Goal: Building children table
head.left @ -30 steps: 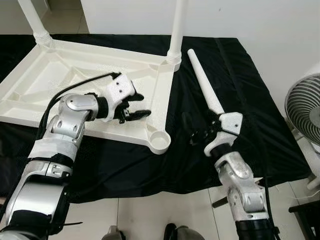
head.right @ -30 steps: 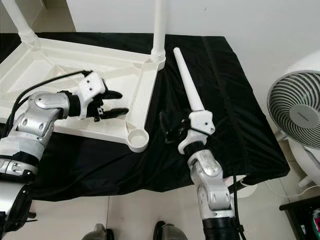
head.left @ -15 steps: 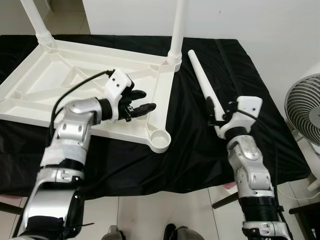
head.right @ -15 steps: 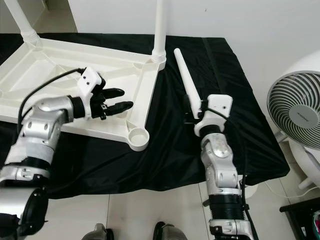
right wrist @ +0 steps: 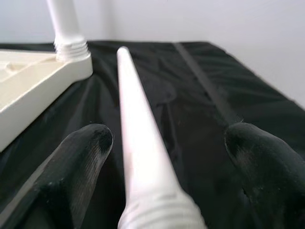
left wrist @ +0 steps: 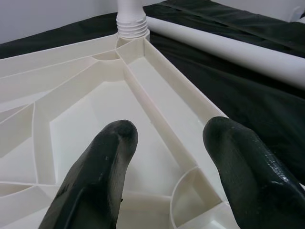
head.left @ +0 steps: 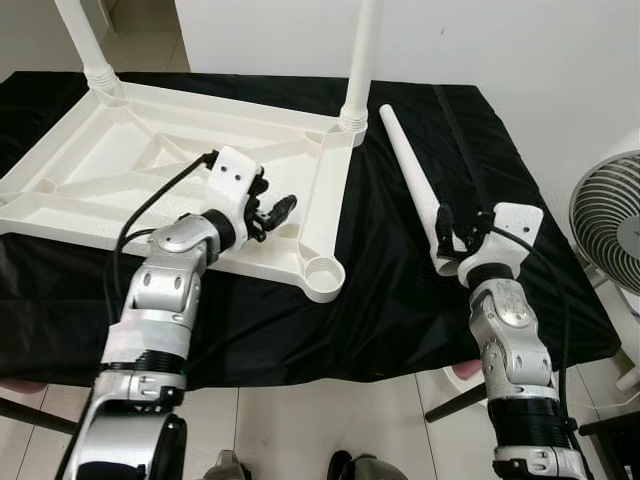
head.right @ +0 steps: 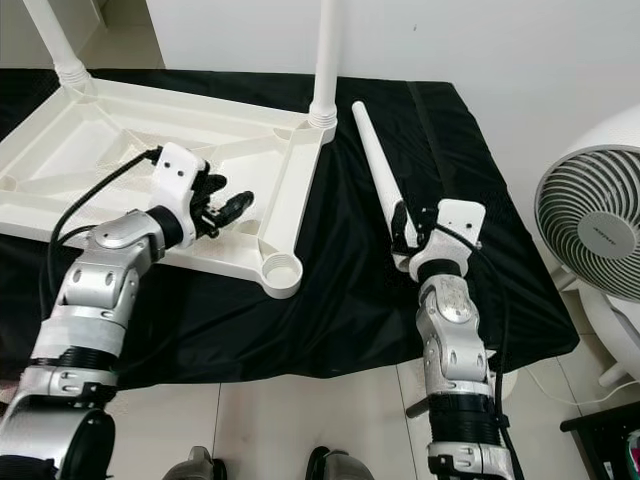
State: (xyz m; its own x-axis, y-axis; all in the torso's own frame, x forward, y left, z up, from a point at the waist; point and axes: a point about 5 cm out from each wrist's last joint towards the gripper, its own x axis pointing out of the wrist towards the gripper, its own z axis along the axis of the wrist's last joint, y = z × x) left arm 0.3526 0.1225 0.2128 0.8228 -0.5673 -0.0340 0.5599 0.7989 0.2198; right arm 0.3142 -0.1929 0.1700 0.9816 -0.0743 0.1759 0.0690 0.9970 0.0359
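Tabletop (head.left: 130,170) carries two upright legs; one loose leg (head.left: 412,185) lies between right gripper's (right wrist: 162,157) open jaws; left gripper (left wrist: 164,157) open.

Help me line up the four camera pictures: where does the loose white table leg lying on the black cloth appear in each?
Left eye view: loose table leg, right of centre, slanting down toward the right pincer.
Right eye view: just right of centre.
Left wrist view: a white bar across the upper right.
Right wrist view: centre, between the black fingers.
Shared landmark: the screwed-in upright leg at the upturned tabletop's corner.
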